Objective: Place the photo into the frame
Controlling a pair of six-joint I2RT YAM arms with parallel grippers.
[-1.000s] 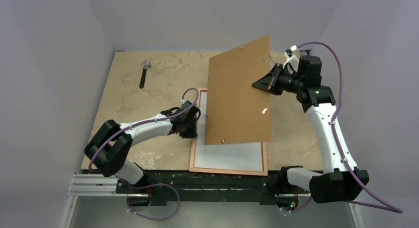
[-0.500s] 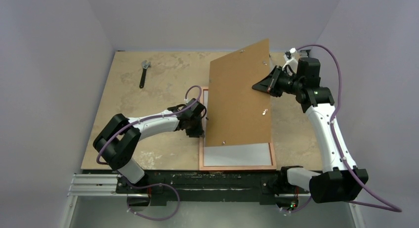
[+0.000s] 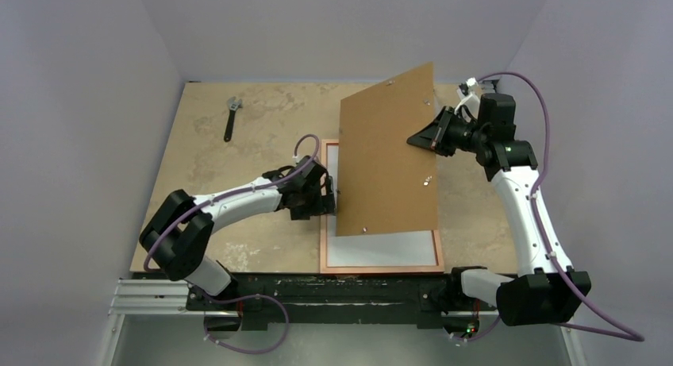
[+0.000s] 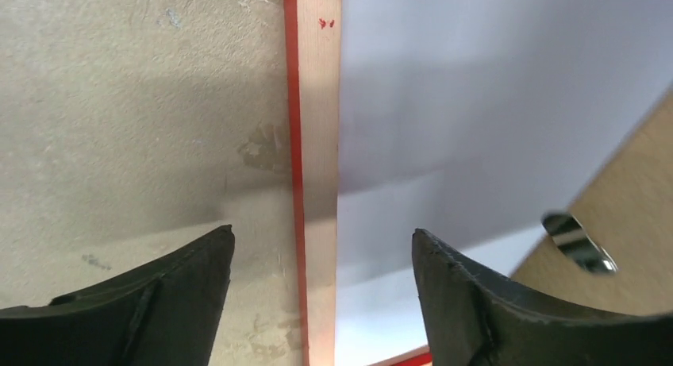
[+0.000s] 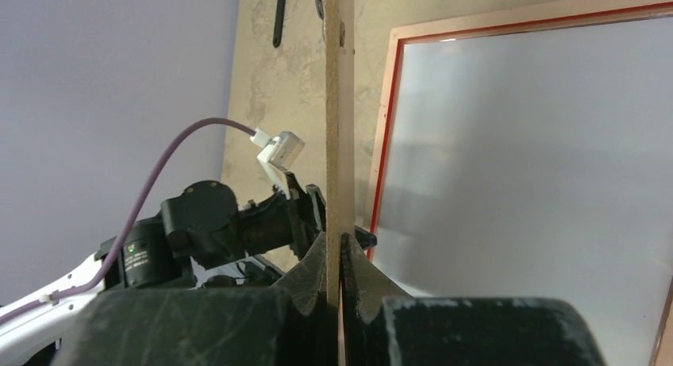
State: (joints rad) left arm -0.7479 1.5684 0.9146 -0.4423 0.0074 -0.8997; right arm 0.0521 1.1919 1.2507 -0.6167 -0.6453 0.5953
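The frame lies back up near the table's front edge, its pale copper rail edged in red. Inside it lies the photo, plain white back up. My left gripper stands open just above the frame's left rail, one finger to each side of it. My right gripper is shut on the edge of the brown backing board and holds it tilted over the frame. In the right wrist view the board shows edge-on between my right gripper's fingers.
A black wrench lies at the back left of the tan tabletop. The raised board hides most of the frame's far half. Purple walls close in the table on three sides.
The frame and photo slid to the right with my left gripper on the left rail. The left jaws then opened and let the rail go. The right gripper and board barely moved.
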